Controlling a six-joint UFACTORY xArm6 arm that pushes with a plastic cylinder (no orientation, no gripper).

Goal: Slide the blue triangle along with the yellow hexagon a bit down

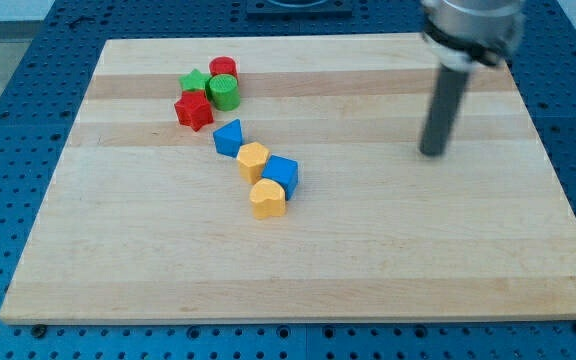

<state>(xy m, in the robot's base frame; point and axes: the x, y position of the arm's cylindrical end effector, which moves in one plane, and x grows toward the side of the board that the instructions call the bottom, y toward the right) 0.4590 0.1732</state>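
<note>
beside blue triangle (229, 137): yellow hexagon (253, 160)

A single camera looks down at a slant from beyond the bottom edge of the pale wooden table (298, 280), taking in nearly its whole top.

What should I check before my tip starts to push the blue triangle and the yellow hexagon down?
1. Blue triangle touches yellow hexagon: ok.
2. My tip is above the triangle, toward the view's top: not ok, it is far to the view's right.
3. Path from tip to triangle is free: ok.
4. Board below the hexagon is free: not ok, blue cube and yellow heart lie there.
5. Red star is apart from the triangle: ok.
</note>
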